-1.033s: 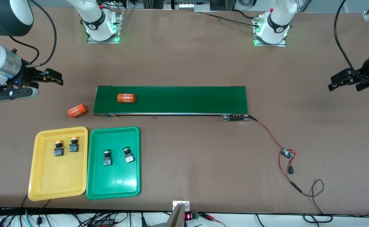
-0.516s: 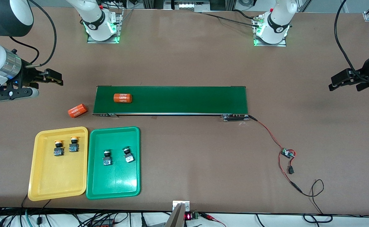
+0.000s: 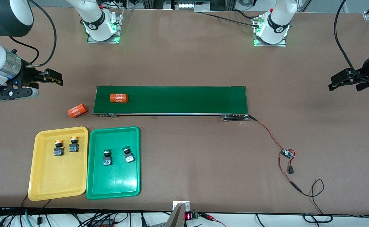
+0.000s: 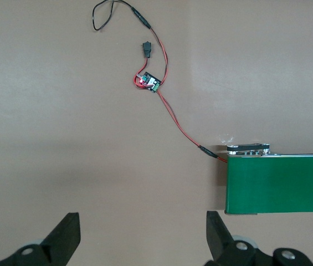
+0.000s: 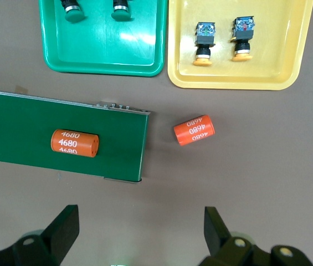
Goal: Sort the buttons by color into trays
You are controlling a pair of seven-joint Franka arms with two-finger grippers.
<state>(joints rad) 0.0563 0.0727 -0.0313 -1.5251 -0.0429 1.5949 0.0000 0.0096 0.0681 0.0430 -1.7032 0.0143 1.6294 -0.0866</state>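
Observation:
Two yellow-capped buttons [image 3: 58,148] [image 3: 74,144] stand in the yellow tray [image 3: 55,183]. Two green-capped buttons [image 3: 107,157] [image 3: 128,154] stand in the green tray [image 3: 115,186] beside it. In the right wrist view the yellow tray [image 5: 239,77] holds its buttons [image 5: 204,41] and the green tray [image 5: 101,61] holds the caps of its own [image 5: 73,11]. My right gripper [image 3: 53,78] is open and empty, up over the bare table at the right arm's end. My left gripper [image 3: 340,82] is open and empty over the table at the left arm's end.
A long dark green conveyor belt [image 3: 184,99] lies mid-table with an orange cylinder [image 3: 118,98] on it near the right arm's end. Another orange cylinder [image 3: 77,110] lies on the table beside that end. Red wires and a small circuit board [image 3: 288,153] trail from the belt's other end.
The orange cylinder on the belt has moved along it toward the right arm's end. Both arms have stayed still.

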